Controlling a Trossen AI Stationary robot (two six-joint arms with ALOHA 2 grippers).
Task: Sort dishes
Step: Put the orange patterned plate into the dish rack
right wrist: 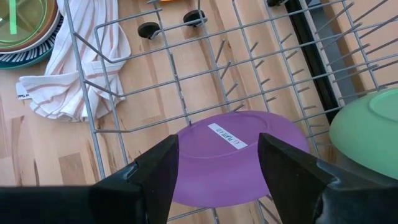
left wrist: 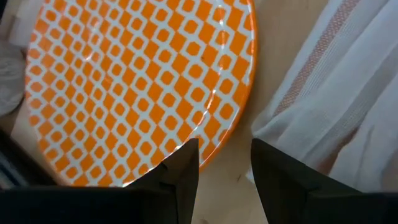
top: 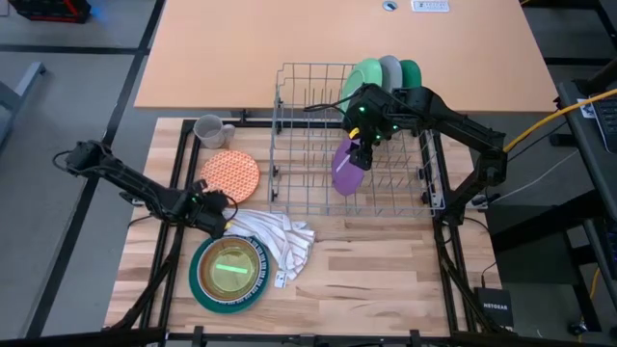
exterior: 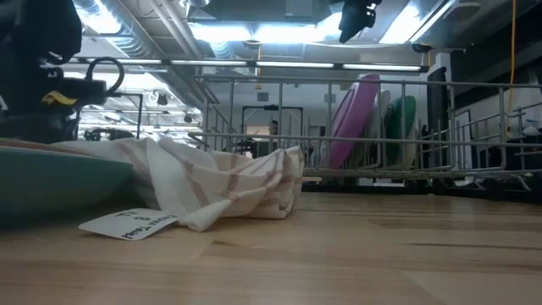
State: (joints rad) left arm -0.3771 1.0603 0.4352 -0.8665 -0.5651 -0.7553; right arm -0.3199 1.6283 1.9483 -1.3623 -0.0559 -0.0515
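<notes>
A purple plate (top: 346,166) is seen standing on edge between the tines of the wire rack (top: 299,198), in the middle of the wooden worktop (top: 386,270). The right end effector (top: 362,154) is positioned directly over the plate's upper rim, its fingers apart and clear of the plate. Behind the purple plate, at the far end of the rack, a green plate (top: 367,75), a grey plate (top: 389,69) and a teal plate (top: 411,72) are stood upright side by side. The left end effector (top: 220,207) is held low over the worktop with its fingers apart and nothing between them, between an orange patterned plate (top: 232,174) and a crumpled striped cloth (top: 280,239). A grey mug (top: 209,130) is placed just beyond the orange plate, near the rack's corner. A stack of dishes (top: 229,274), a green one nested inside a teal-rimmed one, is set beside the cloth near the front edge.
</notes>
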